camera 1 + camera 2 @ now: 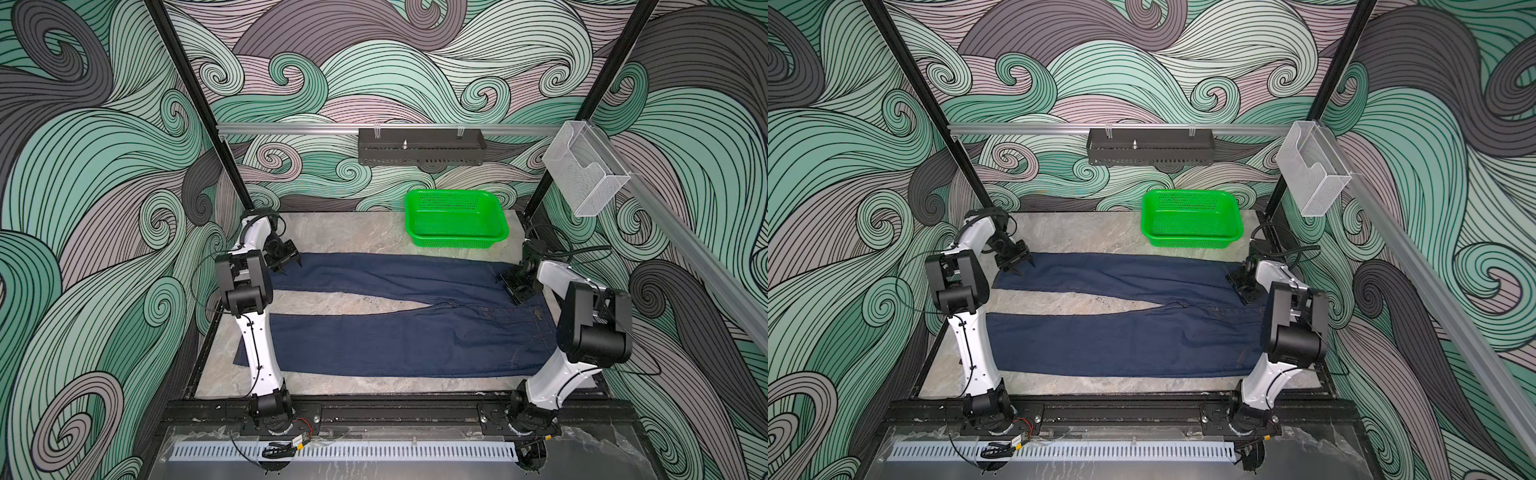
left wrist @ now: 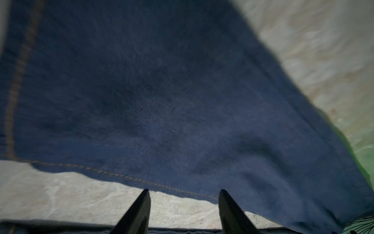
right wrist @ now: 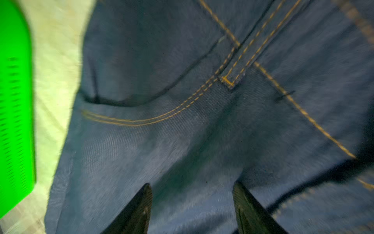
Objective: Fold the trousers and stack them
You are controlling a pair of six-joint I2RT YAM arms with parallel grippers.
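Navy trousers (image 1: 395, 332) flat, fingers (image 2: 135, 214) parted — both ends

Both top views look down from high at the front, facing the back wall, w/ the whole desk (image 1: 332, 232), both arms and the green basket (image 1: 457, 243) in frame; nearly the same scene, just shifted sideways. Left wrist cam sits v. close over a leg hem of the jeans (image 2: 162, 101), looking past the left claw (image 2: 184, 191). Right wrist cam is equally close over the pocket stitching beyond the right claw (image 3: 192, 184), w/ a slice of that basket too.
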